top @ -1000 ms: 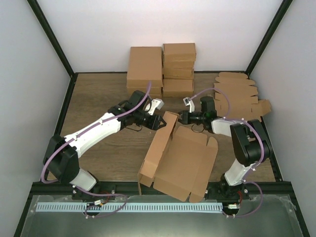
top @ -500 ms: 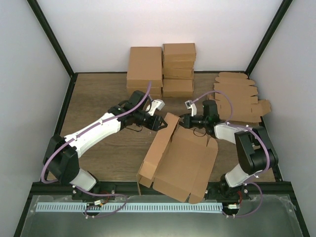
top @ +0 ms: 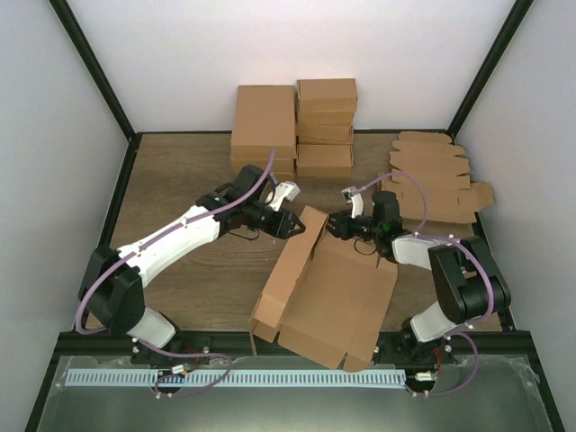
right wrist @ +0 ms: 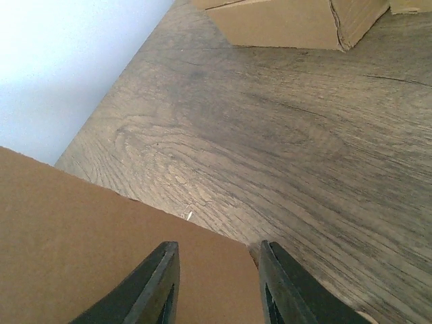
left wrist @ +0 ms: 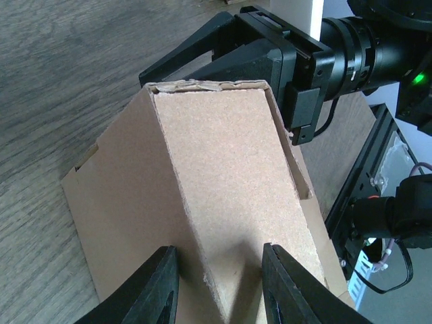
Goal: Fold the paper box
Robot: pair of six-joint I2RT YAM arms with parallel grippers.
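Note:
The paper box [top: 337,297], a large brown creased cardboard piece, lies half opened at the front middle of the table. Its left wall [top: 286,270] is raised. My left gripper [top: 293,225] is at that wall's far end. In the left wrist view the folded wall [left wrist: 223,175] runs up between the jaws, and my left gripper [left wrist: 219,287] is part open around it. My right gripper [top: 335,225] is at the box's far edge, facing the left one. In the right wrist view my right gripper [right wrist: 216,283] is open above a panel corner [right wrist: 101,243], gripping nothing.
Stacks of smaller brown boxes [top: 297,126] stand against the back wall. A pile of flat blanks with rounded tabs [top: 432,175] lies at the back right. Black frame posts bound the table's sides. The paper box overhangs the front edge by the arm bases.
My right gripper has opened and shifted slightly right and nearer, onto the box's far edge. Its elbow swung right. The left gripper and the raised wall have stayed put.

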